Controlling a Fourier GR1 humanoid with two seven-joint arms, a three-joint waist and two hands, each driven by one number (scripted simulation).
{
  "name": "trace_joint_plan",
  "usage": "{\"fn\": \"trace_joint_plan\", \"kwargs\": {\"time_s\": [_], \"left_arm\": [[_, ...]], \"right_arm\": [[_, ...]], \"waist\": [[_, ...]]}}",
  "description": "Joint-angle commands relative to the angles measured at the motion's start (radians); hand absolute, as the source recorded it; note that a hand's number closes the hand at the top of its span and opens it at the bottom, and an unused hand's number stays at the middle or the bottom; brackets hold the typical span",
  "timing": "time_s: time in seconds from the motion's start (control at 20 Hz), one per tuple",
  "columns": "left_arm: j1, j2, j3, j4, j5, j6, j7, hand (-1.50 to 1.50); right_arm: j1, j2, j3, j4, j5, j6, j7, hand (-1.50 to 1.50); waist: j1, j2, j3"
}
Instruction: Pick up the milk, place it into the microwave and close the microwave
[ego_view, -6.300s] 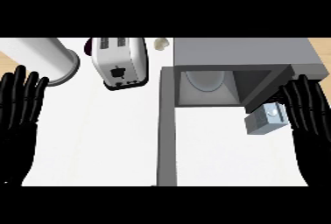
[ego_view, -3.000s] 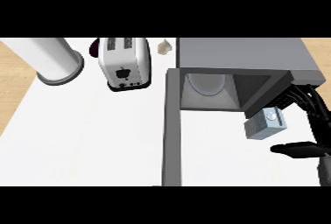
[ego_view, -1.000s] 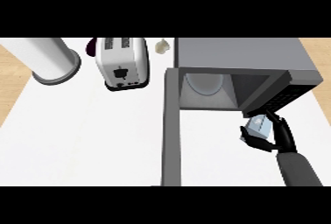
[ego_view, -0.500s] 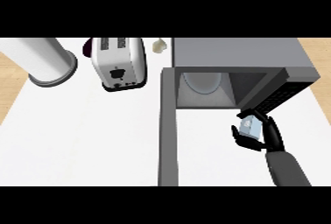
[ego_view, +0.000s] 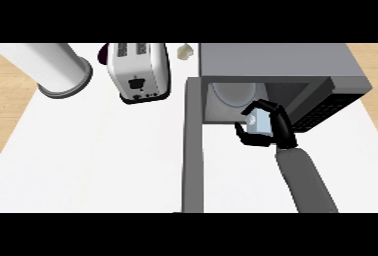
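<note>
Currently I see one hand, my right hand (ego_view: 280, 131), with its fingers and thumb curled round the single small pale-blue milk carton (ego_view: 258, 120). The carton is held off the bench, tilted, at the lower front edge of the microwave's open cavity. One grey forearm (ego_view: 304, 180) runs up to the hand from the lower edge. The left hand does not show.

Just beyond the hand stands one boxy grey microwave (ego_view: 280, 60). Its one grey door (ego_view: 193, 150) is swung fully open and reaches down along the white bench (ego_view: 88, 150). Inside the cavity lies one pale round plate (ego_view: 232, 95). Further left I count one silver two-slot toaster (ego_view: 136, 72), one tall white cylinder (ego_view: 55, 67) near the bench's far left corner, and one small white object (ego_view: 186, 50) between toaster and microwave, too small for me to identify.

Half a second ago the hand and carton sat lower and further right, over the bench below the microwave's front; they have since come up and left to the cavity's mouth. At the earliest frame the carton stood on the bench and both hands rested open at the side edges.
</note>
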Motion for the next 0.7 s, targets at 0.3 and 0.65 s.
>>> {"fn": "trace_joint_plan", "kwargs": {"time_s": [0.3, 0.65], "left_arm": [[-0.036, 0.008, 0.072, 0.035, 0.017, -0.024, 0.031, -1.5], [-0.143, 0.04, 0.063, 0.115, 0.003, -0.027, 0.06, -1.5]], "right_arm": [[-0.245, -0.038, 0.0, 0.034, -0.002, 0.065, 0.304, 1.5], [-0.433, -0.069, -0.07, 0.357, 0.059, -0.148, 0.26, 1.5]], "waist": [[0.019, 0.01, 0.006], [0.044, 0.025, 0.007]]}}
